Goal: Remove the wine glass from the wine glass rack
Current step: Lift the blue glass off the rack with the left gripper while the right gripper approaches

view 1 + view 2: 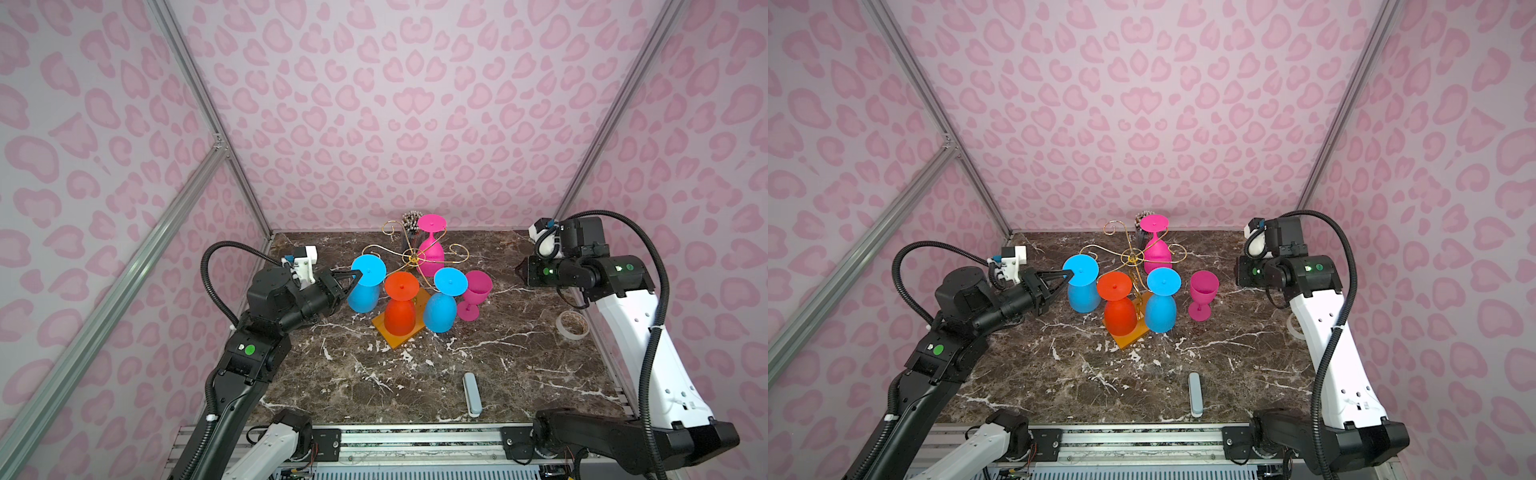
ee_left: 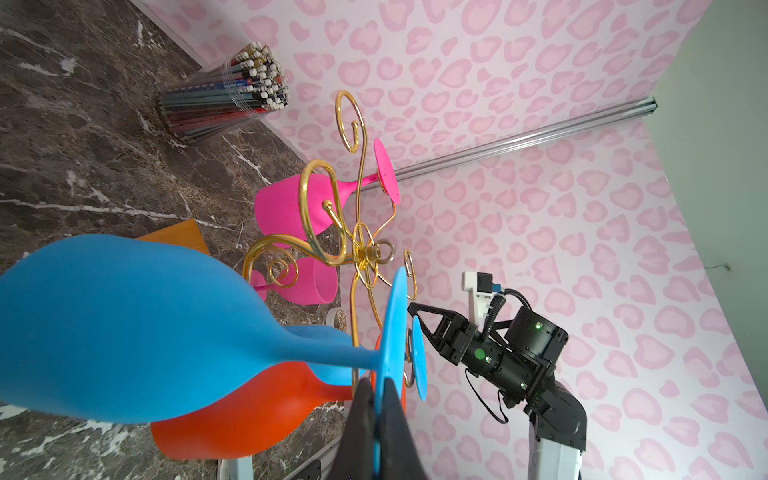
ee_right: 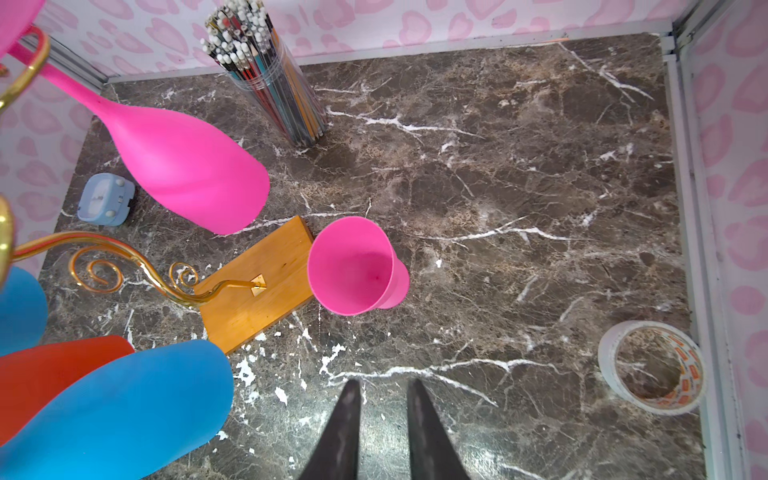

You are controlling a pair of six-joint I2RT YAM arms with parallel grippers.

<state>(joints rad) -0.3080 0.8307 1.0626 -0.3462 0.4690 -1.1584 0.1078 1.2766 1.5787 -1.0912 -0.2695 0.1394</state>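
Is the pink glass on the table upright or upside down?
Upright: the pink glass stands on its foot, open mouth facing up.

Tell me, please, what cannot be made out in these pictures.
Base of the wine glass rack: partly behind the orange glass in both top views.
Where the blue wine glass, pinched by the left gripper, meets the rack: covered by its foot in both top views.
Tape roll: mostly behind the right arm in a top view.

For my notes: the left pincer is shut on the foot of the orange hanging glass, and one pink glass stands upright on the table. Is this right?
Not the orange glass: the left pincer is shut on the foot of a blue glass, as the left wrist view shows. The rest is right.
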